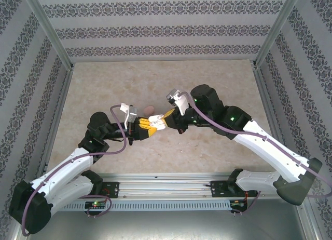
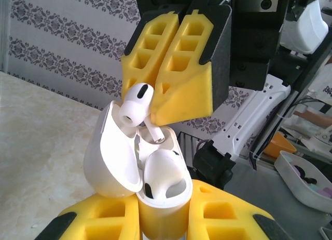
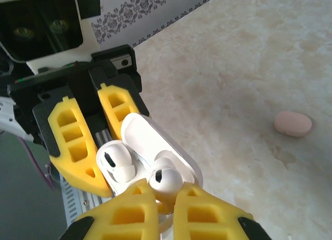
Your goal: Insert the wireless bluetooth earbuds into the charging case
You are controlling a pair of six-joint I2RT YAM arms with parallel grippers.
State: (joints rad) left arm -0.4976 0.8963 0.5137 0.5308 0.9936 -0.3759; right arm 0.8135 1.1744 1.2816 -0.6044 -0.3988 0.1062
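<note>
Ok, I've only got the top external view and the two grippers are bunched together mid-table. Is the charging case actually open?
Observer: Yes. In the left wrist view the white charging case is hinged open, clamped in the left gripper.
Operator: Anything inside it?
Observer: One earbud is sitting in its well.
Operator: And what's the right gripper doing?
Observer: The right gripper is shut on a second earbud, stem tip at the case mouth, not yet seated.

Lab robot cell: aluminium frame (image 1: 49, 29), wallpapered panels (image 1: 161, 22), marble-look table (image 1: 104, 79).
</note>
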